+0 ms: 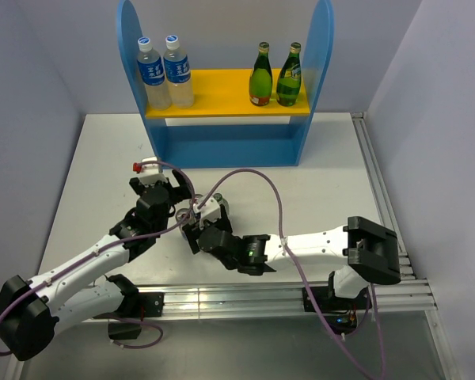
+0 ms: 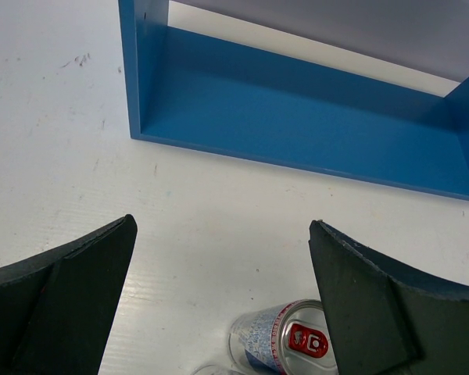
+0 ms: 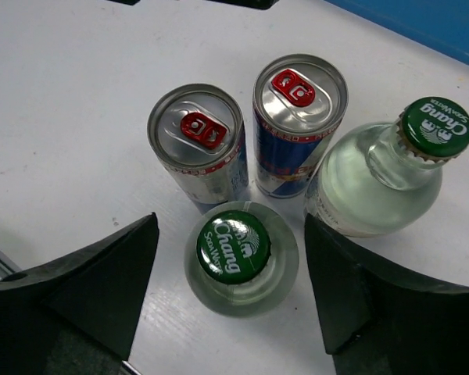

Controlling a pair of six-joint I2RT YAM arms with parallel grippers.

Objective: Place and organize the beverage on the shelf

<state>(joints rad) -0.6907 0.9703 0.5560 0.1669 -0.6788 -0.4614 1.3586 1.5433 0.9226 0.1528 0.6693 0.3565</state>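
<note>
The blue shelf (image 1: 222,146) stands at the top of the overhead frame, with two green bottles (image 1: 260,77) at the right end of its yellow board (image 1: 222,93). The other drinks cluster at centre frame, mostly hidden there under my arms. My right gripper (image 3: 233,225) is spread wide and empty, straddling the nearer Chang clear bottle (image 3: 234,254). I'd drop lower and close squarely on the glass without nudging the two cans (image 3: 199,144) just behind. My left gripper (image 2: 223,228) is wide too, holding nothing. Only the right wrist shows all four drinks; the left wrist sees one can top (image 2: 289,344) and the shelf's lower bay
</note>
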